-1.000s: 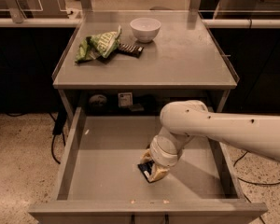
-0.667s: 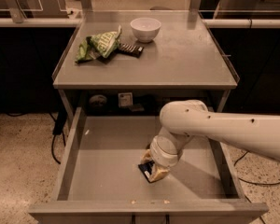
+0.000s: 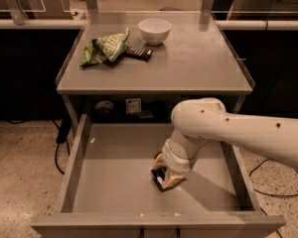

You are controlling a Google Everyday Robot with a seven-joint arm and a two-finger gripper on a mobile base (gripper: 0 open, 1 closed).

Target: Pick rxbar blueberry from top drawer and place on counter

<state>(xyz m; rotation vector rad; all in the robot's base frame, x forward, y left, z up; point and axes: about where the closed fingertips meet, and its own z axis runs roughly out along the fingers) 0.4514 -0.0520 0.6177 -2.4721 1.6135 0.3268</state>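
Grasp step: the gripper sat low in the top drawer, fingers closed on the rxbar blueberry between them; next, probably a clean lift to the table above and beyond the fingers

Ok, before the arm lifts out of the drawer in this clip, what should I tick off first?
1. Wide shallow grey metal drawer pulled open: ok.
2. Tool low inside the drawer, at the small dark navy-blue bar wrapper: ok.
3. Bar wrapper firmly held by the tool: cannot tell.
4. Bar wrapper off the drawer floor: cannot tell.
5. Bare landing area on the right side of the flat grey metal countertop: ok.
6. Green-and-white chip bag, dark striped bar and white bowl sit at the back, left and centre, away from that area: ok.
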